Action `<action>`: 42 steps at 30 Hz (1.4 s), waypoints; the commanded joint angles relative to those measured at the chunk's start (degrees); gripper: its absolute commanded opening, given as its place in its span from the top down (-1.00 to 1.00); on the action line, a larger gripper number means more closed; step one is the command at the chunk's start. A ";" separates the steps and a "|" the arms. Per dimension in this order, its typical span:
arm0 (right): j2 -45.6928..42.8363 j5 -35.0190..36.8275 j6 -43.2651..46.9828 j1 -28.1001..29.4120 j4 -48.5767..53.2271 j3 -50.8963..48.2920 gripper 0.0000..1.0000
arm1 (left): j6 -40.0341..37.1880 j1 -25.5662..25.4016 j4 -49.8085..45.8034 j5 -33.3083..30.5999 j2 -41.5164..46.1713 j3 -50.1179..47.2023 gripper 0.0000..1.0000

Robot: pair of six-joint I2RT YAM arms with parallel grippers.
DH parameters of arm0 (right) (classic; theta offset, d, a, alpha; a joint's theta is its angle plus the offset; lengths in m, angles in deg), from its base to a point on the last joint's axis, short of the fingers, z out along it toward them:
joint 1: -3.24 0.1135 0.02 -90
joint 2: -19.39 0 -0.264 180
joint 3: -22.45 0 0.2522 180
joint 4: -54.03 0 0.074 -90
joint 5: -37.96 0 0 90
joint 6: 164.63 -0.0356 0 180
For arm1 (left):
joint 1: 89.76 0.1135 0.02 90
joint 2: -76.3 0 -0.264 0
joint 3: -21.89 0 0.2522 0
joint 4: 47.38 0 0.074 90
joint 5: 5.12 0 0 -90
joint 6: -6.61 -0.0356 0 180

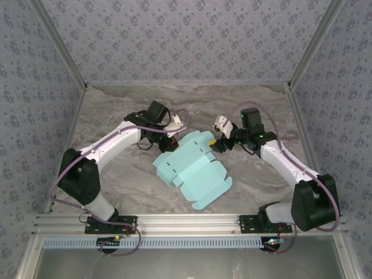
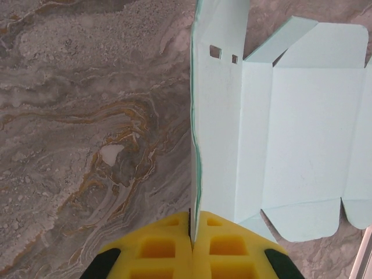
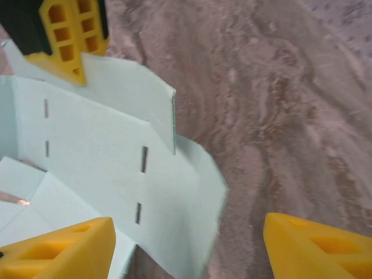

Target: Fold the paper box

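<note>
Left gripper [image 2: 192, 224] is clamped shut on the edge of the paper box [image 1: 192, 168], holding one far panel upright. Right gripper [image 3: 189, 226] is open and holding nothing, with the far corner just beside its left finger. Best approach looks like folding along the score line, not mid-panel. The sheet lies mid-desk [image 1: 116, 104], its long axis diagonal from between the grippers towards near-right.

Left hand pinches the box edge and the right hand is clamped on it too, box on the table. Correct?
No: the right hand is open, its fingers spread with nothing clamped, as the right wrist view shows. The left hand does pinch the box edge, box on the table.
</note>
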 commanded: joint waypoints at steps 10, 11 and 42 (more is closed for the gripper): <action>5.87 8.31 -4.69 3.06 -11.82 -1.53 0.70 | -4.10 -0.28 1.82 2.40 0.09 1.06 0.52; 5.65 8.66 -5.22 3.04 -12.83 -2.16 0.77 | -3.35 -0.06 2.78 2.27 0.43 0.75 0.40; -14.37 32.53 -39.42 -1.26 -37.47 -27.87 0.99 | 35.24 -4.80 84.18 -15.42 11.38 -45.65 -0.91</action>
